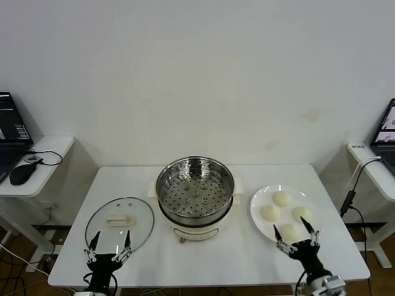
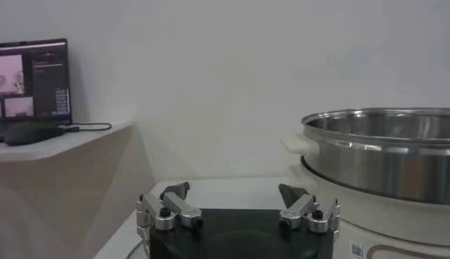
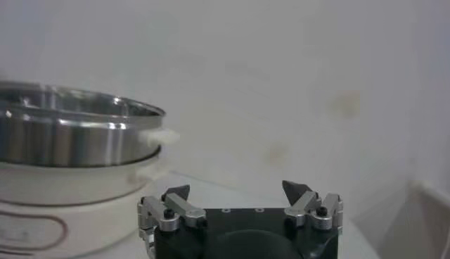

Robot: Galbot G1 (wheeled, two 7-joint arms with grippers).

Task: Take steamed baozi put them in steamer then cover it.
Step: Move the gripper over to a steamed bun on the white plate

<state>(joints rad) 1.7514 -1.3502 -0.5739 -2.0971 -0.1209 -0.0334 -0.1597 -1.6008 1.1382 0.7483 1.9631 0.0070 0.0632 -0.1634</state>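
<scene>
The steamer (image 1: 195,196), a shiny steel pot with a perforated tray on a white base, stands open and empty at the table's middle; it also shows in the left wrist view (image 2: 383,151) and the right wrist view (image 3: 74,137). Four cream-white baozi (image 1: 282,199) lie on a white plate (image 1: 260,198) to its right. The glass cover (image 1: 120,223) with its cream handle lies flat to its left. My left gripper (image 1: 110,238) is open just in front of the cover. My right gripper (image 1: 297,227) is open above the nearest baozi (image 1: 290,232).
Side desks stand at both sides, the left one with a laptop and a mouse (image 1: 21,174), the right one with a laptop (image 1: 386,132) and a hanging cable. The white table's front edge (image 1: 203,282) is close to both grippers.
</scene>
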